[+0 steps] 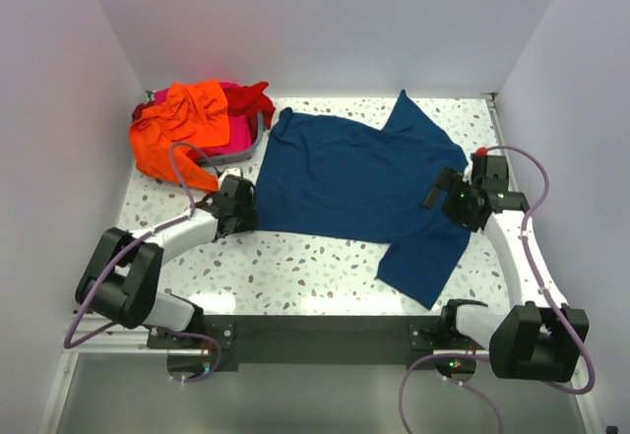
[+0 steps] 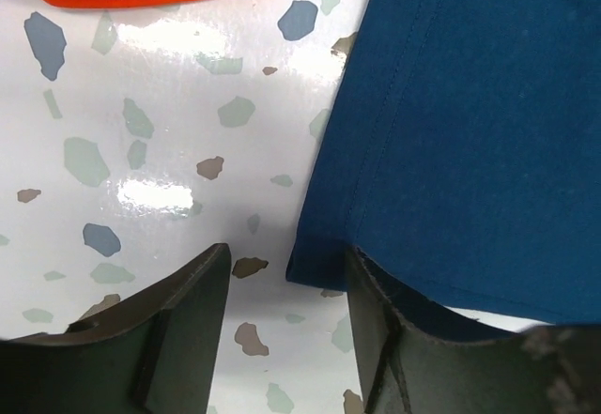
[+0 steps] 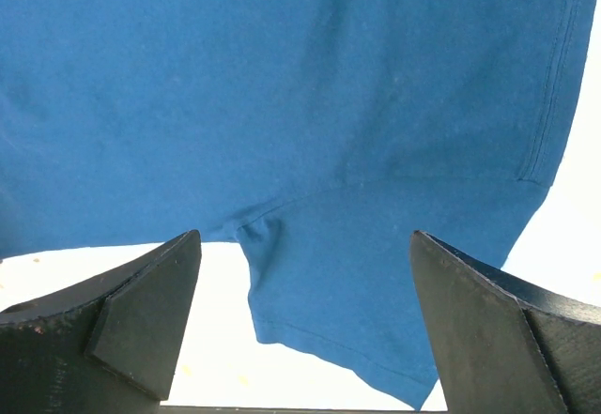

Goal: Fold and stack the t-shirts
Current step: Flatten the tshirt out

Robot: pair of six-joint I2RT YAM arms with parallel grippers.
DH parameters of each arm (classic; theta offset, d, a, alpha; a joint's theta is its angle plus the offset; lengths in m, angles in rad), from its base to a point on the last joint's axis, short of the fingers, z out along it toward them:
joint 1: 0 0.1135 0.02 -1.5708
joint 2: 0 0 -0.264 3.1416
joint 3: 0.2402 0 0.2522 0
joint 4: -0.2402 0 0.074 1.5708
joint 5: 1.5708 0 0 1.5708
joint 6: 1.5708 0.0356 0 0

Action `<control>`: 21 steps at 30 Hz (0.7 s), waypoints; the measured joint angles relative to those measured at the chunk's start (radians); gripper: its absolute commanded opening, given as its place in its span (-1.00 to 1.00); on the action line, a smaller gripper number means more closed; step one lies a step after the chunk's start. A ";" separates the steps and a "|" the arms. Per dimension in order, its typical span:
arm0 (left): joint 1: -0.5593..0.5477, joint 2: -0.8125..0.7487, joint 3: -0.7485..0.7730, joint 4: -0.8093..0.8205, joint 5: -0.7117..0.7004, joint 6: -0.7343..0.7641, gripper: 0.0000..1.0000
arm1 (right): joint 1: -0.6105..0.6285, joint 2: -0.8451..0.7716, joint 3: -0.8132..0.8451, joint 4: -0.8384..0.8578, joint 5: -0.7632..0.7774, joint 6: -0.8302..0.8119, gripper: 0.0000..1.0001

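Large navy blue cloth t-shirt (image 1: 345,173) lies spread flat at centre of the white speckled terrazzo table (image 1: 295,267), sleeves at approx 1 and 5 o'clock. L gripper (image 2: 286,264) is low at the shirt's 8 o'clock hem corner. Its fingers are apart, w/ the corner btwn them beside one finger, not pinched. R gripper (image 3: 305,240) is over the shirt's 3 o'clock side by the sleeve seam, jaws spread wide, holding nothing. Crumpled pile at table's 10 o'clock: bright orange t-shirt (image 1: 182,124) on top, magenta pink t-shirt (image 1: 234,139) and red t-shirt (image 1: 254,94) beneath.
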 measured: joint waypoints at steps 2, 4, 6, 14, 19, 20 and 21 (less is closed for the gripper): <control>0.000 0.001 -0.002 0.006 0.004 0.000 0.04 | 0.000 -0.006 -0.012 0.001 0.002 0.001 0.91; -0.002 0.001 -0.003 0.009 0.007 0.000 -0.10 | 0.000 -0.009 -0.026 0.002 0.003 0.003 0.92; -0.003 0.001 -0.005 0.016 0.014 0.000 -0.28 | 0.000 -0.010 -0.042 0.000 0.003 0.004 0.92; -0.005 0.006 -0.013 0.050 0.056 0.000 -0.81 | 0.000 -0.055 -0.095 -0.016 0.027 0.011 0.93; -0.005 0.007 -0.013 0.052 0.071 0.003 -1.00 | 0.000 -0.058 -0.100 -0.035 0.034 0.015 0.90; -0.005 0.007 -0.011 0.048 0.074 0.004 -1.00 | 0.000 -0.059 -0.106 -0.038 0.034 0.019 0.90; -0.005 0.007 -0.006 0.041 0.075 0.005 -1.00 | 0.000 -0.060 -0.111 -0.043 0.034 0.023 0.90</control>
